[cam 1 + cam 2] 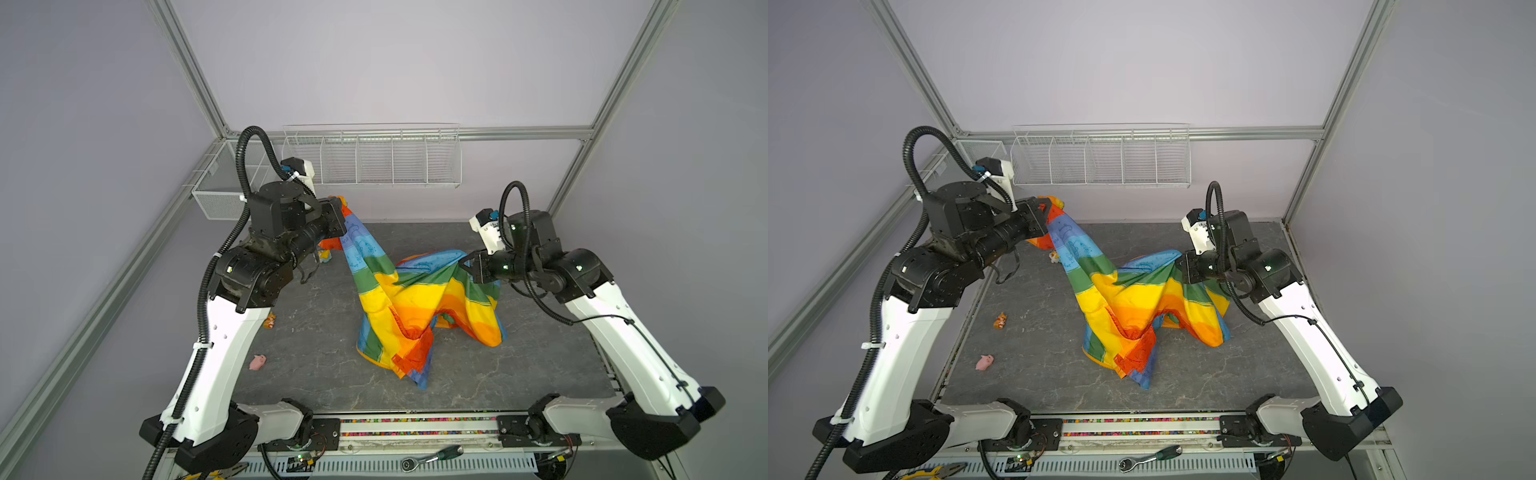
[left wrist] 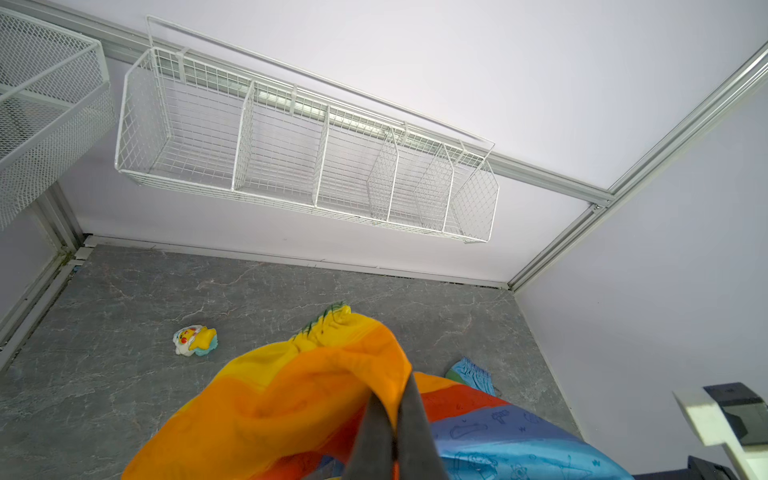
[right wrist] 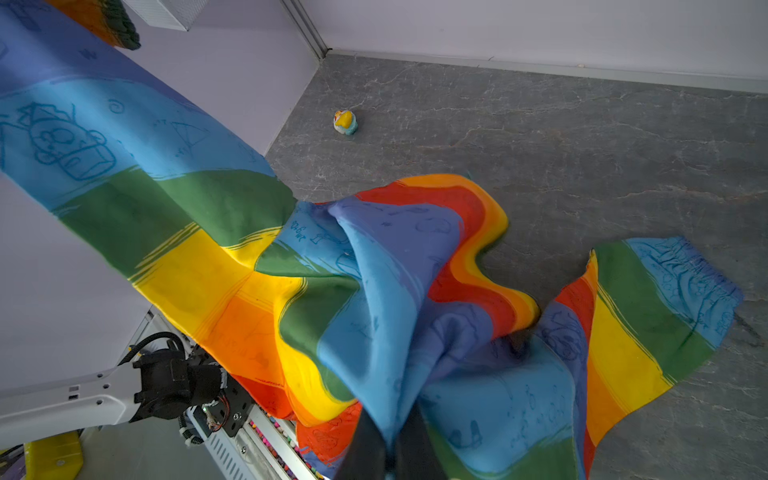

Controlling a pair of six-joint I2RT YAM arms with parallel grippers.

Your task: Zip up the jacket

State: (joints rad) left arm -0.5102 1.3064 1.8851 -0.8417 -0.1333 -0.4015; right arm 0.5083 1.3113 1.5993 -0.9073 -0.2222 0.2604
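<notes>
One jacket point(image 1: 415, 307): slung over the middle of the desk point(image 1: 316, 374), lower folds resting on it. Long axis sloped from left end effector point(image 1: 341, 220), clenched on it high toward the far-left corner, down to right end effector point(image 1: 464, 264), clenched on it lower, rightward. Its zipper went unseen.

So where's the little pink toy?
In both top views the pink toy lies by the left edge of the table, nearer us than the small orange toy.

You have thin, smooth cloth in the jacket point(image 1: 399, 299), a matt stone-look tabletop point(image 1: 316, 365) and a white-coated metal wire basket point(image 1: 374, 182).
</notes>
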